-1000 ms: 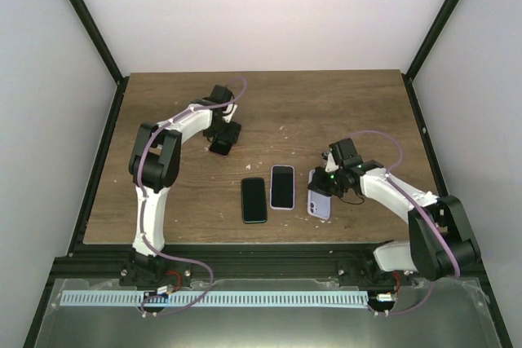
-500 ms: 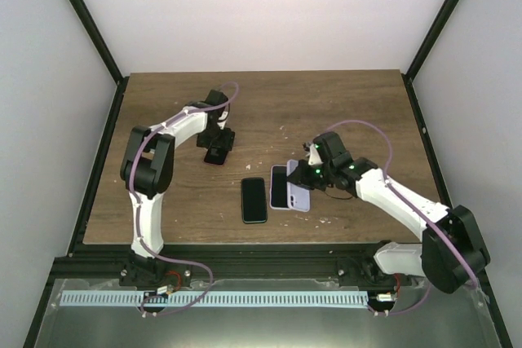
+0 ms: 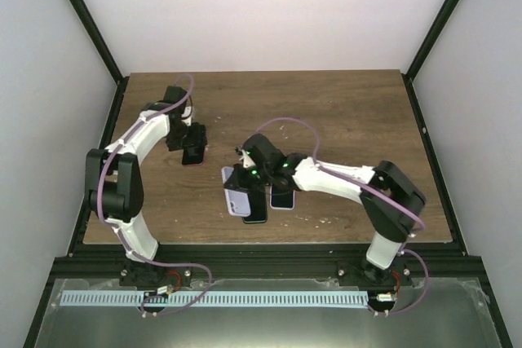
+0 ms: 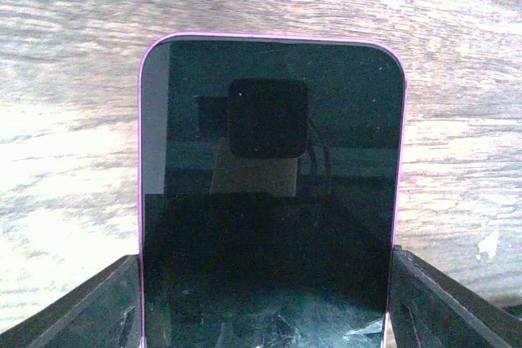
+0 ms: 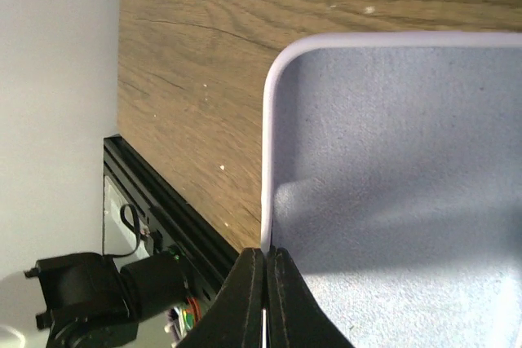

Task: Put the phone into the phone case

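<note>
Tabletop [image 3: 342,112]: left tool [image 4: 266,287] holds phone [image 4: 269,160]; right tool [image 5: 267,275], case [image 5: 408,160].

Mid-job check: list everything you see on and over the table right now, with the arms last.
pink-rimmed phone: 1, black screen with pink rim, between the left gripper's fingers at the far left of the table.
lavender case: 1, pale lavender, pinched at its edge by the right gripper, near the table's front centre, overlapping the green-rimmed phone in the top view.
green-rimmed phone: 1, black screen, lying flat at the front centre, partly hidden by the case.
pale-rimmed phone: 1, black screen, lying flat just right of it, partly under the right arm.
table: 1, brown wood.
left gripper: 1, black, closed across the pink-rimmed phone.
right gripper: 1, black, shut on the case, reaching across to the left.
</note>
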Available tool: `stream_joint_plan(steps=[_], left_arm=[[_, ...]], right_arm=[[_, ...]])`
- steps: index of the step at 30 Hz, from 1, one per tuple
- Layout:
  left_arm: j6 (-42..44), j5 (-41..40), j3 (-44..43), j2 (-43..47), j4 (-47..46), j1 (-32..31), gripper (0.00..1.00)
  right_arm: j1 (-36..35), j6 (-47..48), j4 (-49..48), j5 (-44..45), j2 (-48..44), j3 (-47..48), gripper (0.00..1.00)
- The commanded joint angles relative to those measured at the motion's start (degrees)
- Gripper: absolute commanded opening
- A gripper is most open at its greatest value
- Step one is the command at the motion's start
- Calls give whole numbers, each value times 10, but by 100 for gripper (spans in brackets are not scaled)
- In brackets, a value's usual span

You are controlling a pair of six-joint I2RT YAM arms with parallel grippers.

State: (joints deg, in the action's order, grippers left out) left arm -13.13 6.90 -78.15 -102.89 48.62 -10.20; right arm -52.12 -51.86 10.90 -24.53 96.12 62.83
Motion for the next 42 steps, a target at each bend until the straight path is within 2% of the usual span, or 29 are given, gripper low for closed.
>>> stream_joint_plan(steps=[1, 7, 14, 19, 23, 31, 35, 42], left_arm=[[-16, 31, 23, 54, 1, 28, 50], [-34, 46, 67, 104, -15, 70, 50], [-43, 92, 92, 121, -27, 76, 48], [-45, 122, 106, 123, -35, 76, 48], [-49, 165, 130, 134, -50, 76, 47], [-63, 203, 201, 165, -75, 62, 46], [-94, 201, 246, 191, -98, 29, 44], [-173, 190, 306, 225, -159, -45, 43]], right_arm=[[-23, -47, -68, -10, 59, 51, 1], [-32, -78, -114, 15, 111, 73, 1], [-32, -85, -115, 37, 167, 105, 3], [-30, -68, -89, 50, 171, 121, 28], [-17, -30, -62, 66, 138, 116, 38], [36, -32, -127, 50, 28, 5, 40], [57, -36, -126, 24, 21, 3, 40], [66, -41, -126, 39, 5, -15, 41]])
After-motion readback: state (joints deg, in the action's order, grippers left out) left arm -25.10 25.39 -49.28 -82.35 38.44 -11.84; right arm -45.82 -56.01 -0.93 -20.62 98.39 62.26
